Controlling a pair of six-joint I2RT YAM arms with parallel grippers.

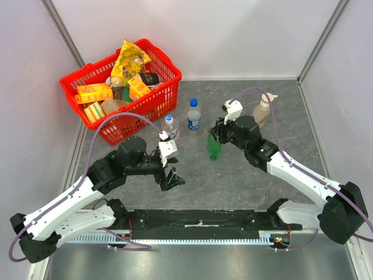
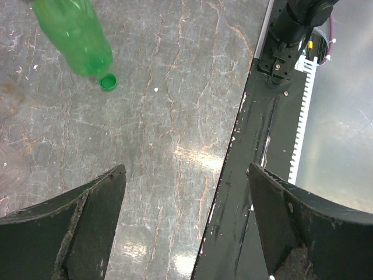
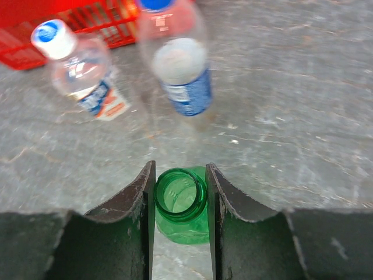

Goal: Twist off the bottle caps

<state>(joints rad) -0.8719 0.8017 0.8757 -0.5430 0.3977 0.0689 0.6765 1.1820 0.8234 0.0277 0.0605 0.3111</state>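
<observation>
The grey marbled counter [image 1: 233, 181] carries a red basket [image 1: 140, 108] of groceries at its far left, a clear bottle [image 1: 169, 126] and a blue-labelled bottle [image 1: 194, 115] upright just beside it, a beige pump bottle [image 1: 262, 112] farther right, and a loose green cap [image 2: 108, 82].

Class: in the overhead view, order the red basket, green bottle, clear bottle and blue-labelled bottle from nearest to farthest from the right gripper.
1. green bottle, in the right gripper.
2. blue-labelled bottle, just beyond-left.
3. clear bottle, further left.
4. red basket, far left corner.
</observation>
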